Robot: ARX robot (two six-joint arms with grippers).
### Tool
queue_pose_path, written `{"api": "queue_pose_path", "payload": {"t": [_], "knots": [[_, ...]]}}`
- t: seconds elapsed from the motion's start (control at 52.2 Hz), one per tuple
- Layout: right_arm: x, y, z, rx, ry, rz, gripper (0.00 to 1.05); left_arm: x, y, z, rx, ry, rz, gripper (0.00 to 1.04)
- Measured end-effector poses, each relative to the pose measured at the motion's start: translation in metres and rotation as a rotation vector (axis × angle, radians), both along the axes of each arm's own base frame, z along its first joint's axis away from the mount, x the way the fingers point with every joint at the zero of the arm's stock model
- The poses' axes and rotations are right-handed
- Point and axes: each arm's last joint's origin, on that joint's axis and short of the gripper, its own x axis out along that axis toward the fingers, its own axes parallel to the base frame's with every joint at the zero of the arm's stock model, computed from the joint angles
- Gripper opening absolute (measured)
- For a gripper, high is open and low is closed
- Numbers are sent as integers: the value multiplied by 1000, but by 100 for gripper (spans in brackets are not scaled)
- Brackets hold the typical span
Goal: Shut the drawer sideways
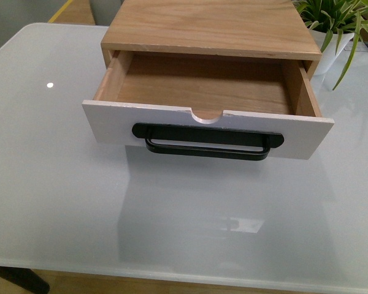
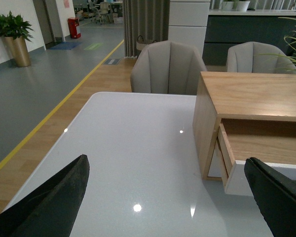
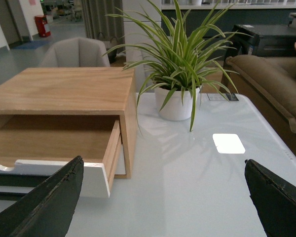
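Out front of wooden cabinet, on table: drawer pulled wide open, untouched.
Front panel's long axis runs across robot; closing travel is away, into cabinet. Left end effector and right end effector both spread wide, empty, one each side of cabinet; neither clearly nearer.

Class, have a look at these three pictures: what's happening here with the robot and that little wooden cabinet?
Nothing is being handled yet. The drawer stands pulled out of the wooden cabinet on the white table, empty, its black bar handle facing the robot. The left gripper and right gripper are both open, one at each side of the cabinet, touching nothing. A potted spider plant stands beside the cabinet.
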Motion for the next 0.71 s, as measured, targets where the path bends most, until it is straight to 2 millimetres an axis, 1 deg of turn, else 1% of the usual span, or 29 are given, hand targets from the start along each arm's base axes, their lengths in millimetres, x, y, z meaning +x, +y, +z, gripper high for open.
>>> {"api": "queue_pose_path", "payload": {"t": [0.651, 0.67, 0.709], "knots": [[0, 0, 0, 0, 0, 0, 96, 0, 0, 0, 0, 0, 0, 96], [0, 0, 0, 0, 0, 0, 96, 0, 0, 0, 0, 4, -2, 96], [0, 0, -1, -8, 23, -9, 96, 0, 0, -1, 13, 140, -36, 96]]}}
